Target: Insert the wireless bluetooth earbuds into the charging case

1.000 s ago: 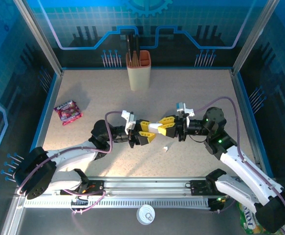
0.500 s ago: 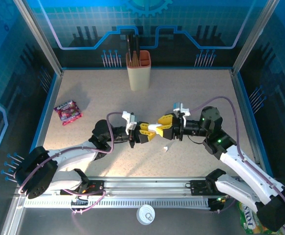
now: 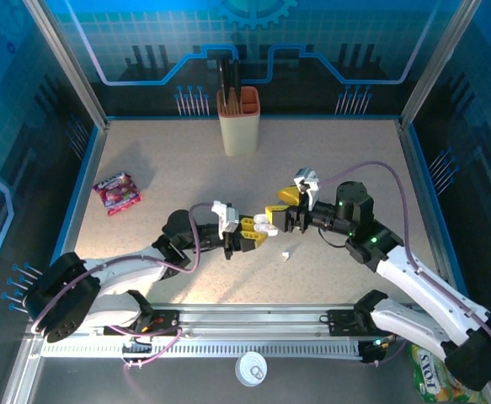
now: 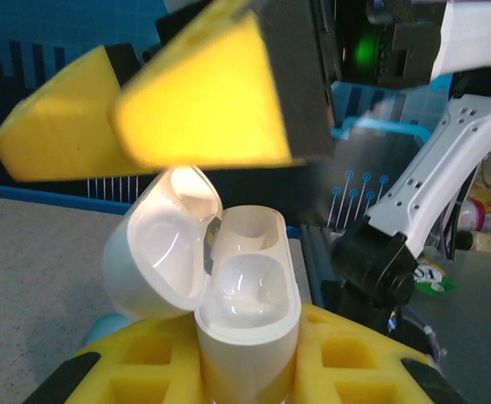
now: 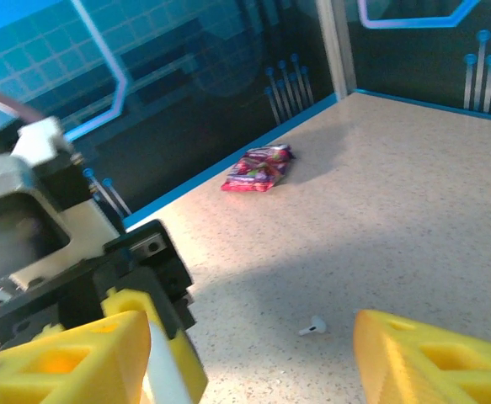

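From overhead, the left pincer (image 3: 256, 229) is clenched on a small white charging case (image 3: 264, 223). The right pincer (image 3: 281, 204) stands just past the left one's tips, released, with its yellow fingers spread wide. That view is too distant to tell how the case sits.

The left wrist camera shows it: the case (image 4: 247, 311) stands upright between the left pincer's own yellow fingers (image 4: 144, 370). Its lid (image 4: 162, 244) is swung open to one side on a hinge. The right pincer's blocky fingers (image 4: 203, 101) hang close above it.

The right wrist camera looks along the speckled beige table (image 5: 413, 210). There one tiny whitish earbud (image 5: 313, 326) lies out ahead, between the right pincer's parted fingers and touching neither. From overhead it is a pale speck (image 3: 285, 254) on the near side of both pincers, close beneath where they meet.

The earbud has a small rounded head on a short stem and lies on its side. The case is glossy, rounded plastic, smooth and shiny inside the body and lid. The fingers are matt yellow blocks with square pockets, one of them backed by a dark pad.

Well off beyond the left pincer's outer side lies a crinkly red-pink snack packet (image 3: 117, 192). A tall tan holder (image 3: 238, 122) stands far back from both pincers.
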Tool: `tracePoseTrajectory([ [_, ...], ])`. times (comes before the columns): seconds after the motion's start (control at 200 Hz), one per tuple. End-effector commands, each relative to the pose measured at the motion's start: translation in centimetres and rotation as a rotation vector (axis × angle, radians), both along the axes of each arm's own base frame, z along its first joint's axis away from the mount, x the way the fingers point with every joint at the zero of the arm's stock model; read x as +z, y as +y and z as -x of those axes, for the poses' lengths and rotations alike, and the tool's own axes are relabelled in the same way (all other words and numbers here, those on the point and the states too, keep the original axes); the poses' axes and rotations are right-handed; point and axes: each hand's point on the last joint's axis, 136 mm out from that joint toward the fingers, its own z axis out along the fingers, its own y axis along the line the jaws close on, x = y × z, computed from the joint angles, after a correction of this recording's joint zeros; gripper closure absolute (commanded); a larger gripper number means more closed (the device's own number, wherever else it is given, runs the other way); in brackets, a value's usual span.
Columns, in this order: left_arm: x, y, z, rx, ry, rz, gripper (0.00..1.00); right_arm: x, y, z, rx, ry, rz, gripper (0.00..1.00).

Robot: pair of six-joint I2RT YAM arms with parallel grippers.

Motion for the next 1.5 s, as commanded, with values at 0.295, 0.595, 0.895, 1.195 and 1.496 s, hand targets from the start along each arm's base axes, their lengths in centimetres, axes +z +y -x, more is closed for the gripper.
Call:
tracePoseTrajectory([
  [0.295,-1.0,1.2,-1.7,0.166,-0.157,-0.022,0.80,-3.6,-7.7,-2.4,-0.410,0.248,-0.055,0.37],
  [0.595,-3.2,4.4,-4.3,0.275,-0.004,0.006,0.85,-13.8,-9.0,-0.6,-0.451,0.593,0.200,0.37],
  [0.895,-4.4,5.9,-4.9,0.313,0.007,-0.019,0.85,-20.2,-7.0,0.7,-0.390,0.752,0.423,0.45],
  [1.195,-5.1,5.6,-4.7,0.290,-0.012,-0.060,0.84,-23.7,-6.1,1.3,-0.372,0.815,0.551,0.61],
  [1.496,-5.4,5.2,-4.7,0.259,0.005,-0.063,0.84,-25.6,-4.6,1.4,-0.335,0.871,0.584,0.64],
])
